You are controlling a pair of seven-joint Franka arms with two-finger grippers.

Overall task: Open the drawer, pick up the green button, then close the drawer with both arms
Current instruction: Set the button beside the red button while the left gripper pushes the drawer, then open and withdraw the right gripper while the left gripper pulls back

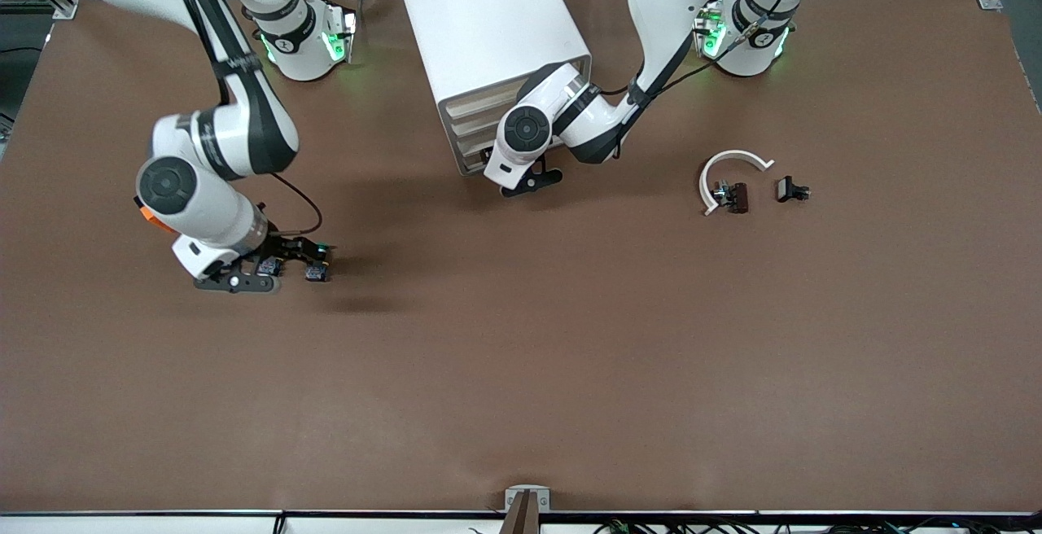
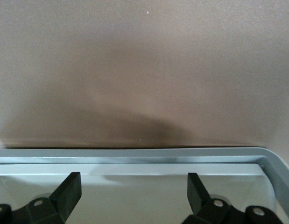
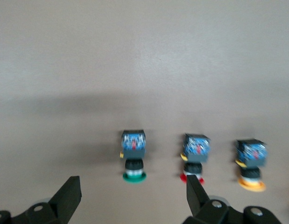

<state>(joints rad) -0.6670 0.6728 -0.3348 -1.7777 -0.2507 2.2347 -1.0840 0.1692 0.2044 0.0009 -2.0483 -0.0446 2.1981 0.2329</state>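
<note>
Green-capped button (image 3: 133,158) beside red-capped button (image 3: 194,157), under right gripper's (image 3: 130,196) parted jaws; left's (image 2: 135,191) likewise apart.

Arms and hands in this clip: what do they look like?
Both arms are glossy white shells with black joint rings, green lights at the bases and thin black cables alongside. The right arm partly hides an orange object on the table. The left hand and right hand are black, each with two wedge-shaped fingers and silver screws.

green-capped button (image 3: 134,161), red-capped button (image 3: 194,158), yellow-capped button (image 3: 250,163), white cabinet (image 1: 488,29), brown table (image 1: 570,355)
</note>
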